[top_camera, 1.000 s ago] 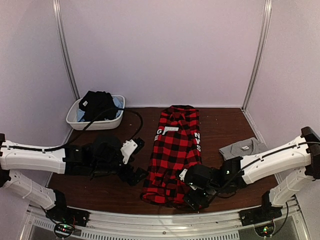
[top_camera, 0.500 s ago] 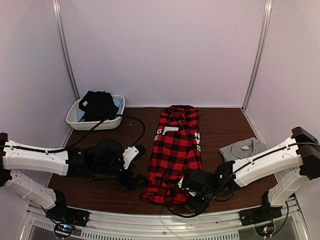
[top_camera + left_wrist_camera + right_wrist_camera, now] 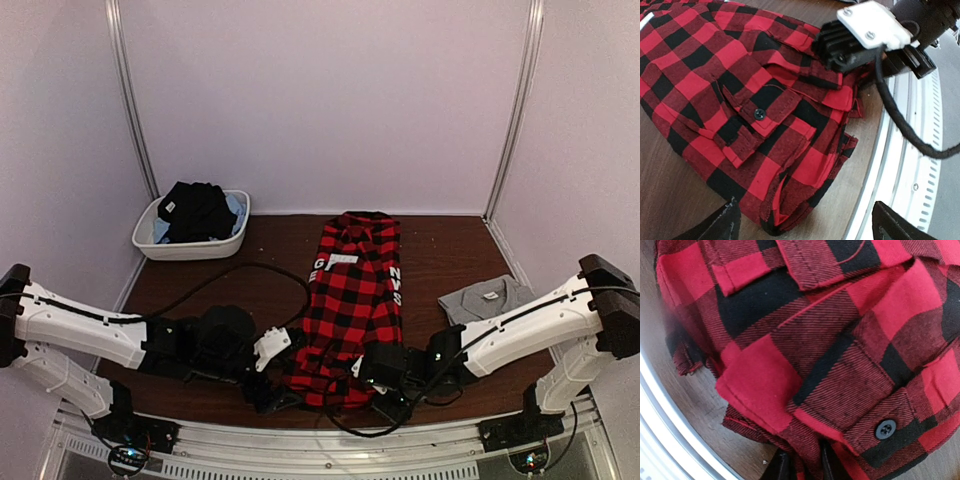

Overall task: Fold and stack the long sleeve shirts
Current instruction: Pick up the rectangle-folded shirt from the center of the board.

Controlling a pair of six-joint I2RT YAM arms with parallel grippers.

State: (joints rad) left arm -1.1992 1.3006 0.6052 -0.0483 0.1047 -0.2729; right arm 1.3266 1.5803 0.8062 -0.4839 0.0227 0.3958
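Observation:
The red-and-black check shirt (image 3: 352, 295) lies lengthwise in the middle of the table, folded narrow, collar at the far end. The plain grey shirt (image 3: 487, 297) lies folded to its right. My right gripper (image 3: 386, 398) is at the check shirt's near right corner. In the right wrist view its fingers (image 3: 778, 467) stand close together with the shirt's hem (image 3: 805, 445) pinched between them. My left gripper (image 3: 279, 392) hovers at the near left corner. In the left wrist view it (image 3: 805, 227) is open, its fingertips (image 3: 715, 225) wide on either side of the hem corner (image 3: 785, 200).
A white tub (image 3: 190, 243) with dark clothes (image 3: 195, 208) sits at the back left. The metal rail (image 3: 330, 450) runs along the table's near edge, just beside both grippers. A black cable (image 3: 250, 268) loops over the table left of the check shirt.
Both arms have moved in toward the check shirt's near hem. My right gripper has closed on the hem corner. My left gripper has swung right and nearer the rail, still open.

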